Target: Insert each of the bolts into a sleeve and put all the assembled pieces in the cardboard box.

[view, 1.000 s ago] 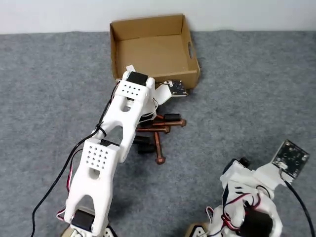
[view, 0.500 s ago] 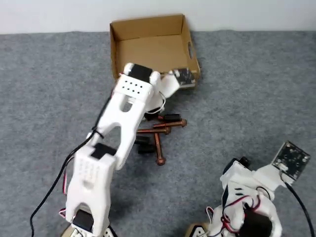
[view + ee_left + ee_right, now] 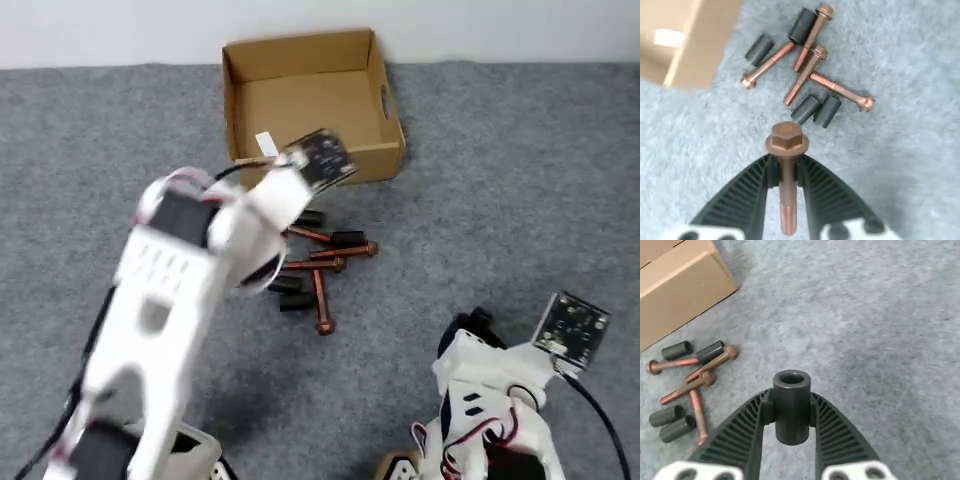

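Step in hand: insertion. Fingers of left gripper (image 3: 786,162) pinch a bolt (image 3: 786,142); those of right gripper (image 3: 791,407) pinch a sleeve (image 3: 791,390). At 6 o'clock of the cardboard box (image 3: 300,48) lie loose parts (image 3: 320,298). Next move should align shank with bore.

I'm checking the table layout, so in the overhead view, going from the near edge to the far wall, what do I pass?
Right arm → loose bolts and sleeves → cardboard box. The left arm overlaps them, so it's skipped.
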You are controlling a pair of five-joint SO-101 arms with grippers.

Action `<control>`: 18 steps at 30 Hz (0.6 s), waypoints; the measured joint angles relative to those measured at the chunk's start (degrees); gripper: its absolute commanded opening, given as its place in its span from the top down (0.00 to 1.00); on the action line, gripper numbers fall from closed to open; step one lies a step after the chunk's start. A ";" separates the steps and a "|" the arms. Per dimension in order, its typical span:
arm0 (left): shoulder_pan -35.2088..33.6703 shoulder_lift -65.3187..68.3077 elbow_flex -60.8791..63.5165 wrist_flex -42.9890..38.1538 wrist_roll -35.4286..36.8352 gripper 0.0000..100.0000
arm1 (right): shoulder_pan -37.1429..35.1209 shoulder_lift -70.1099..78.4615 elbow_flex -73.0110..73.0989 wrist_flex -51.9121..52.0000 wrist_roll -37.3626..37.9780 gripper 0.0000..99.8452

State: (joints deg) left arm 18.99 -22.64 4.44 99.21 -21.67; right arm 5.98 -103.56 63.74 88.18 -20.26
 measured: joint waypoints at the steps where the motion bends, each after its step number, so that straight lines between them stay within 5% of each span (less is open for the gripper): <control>1: 0.00 -3.69 2.11 0.00 0.70 0.99 | -0.62 0.00 0.00 0.00 0.00 0.99; 9: 0.00 -27.43 20.22 -4.40 1.93 1.00 | -8.70 0.00 0.00 0.00 0.44 0.99; 18: 0.00 -56.00 41.49 -22.68 2.02 1.00 | -20.13 0.00 0.00 -5.63 9.32 0.99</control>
State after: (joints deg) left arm 18.99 -78.64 45.93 76.53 -19.65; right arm -14.15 -103.56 63.74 82.55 -10.95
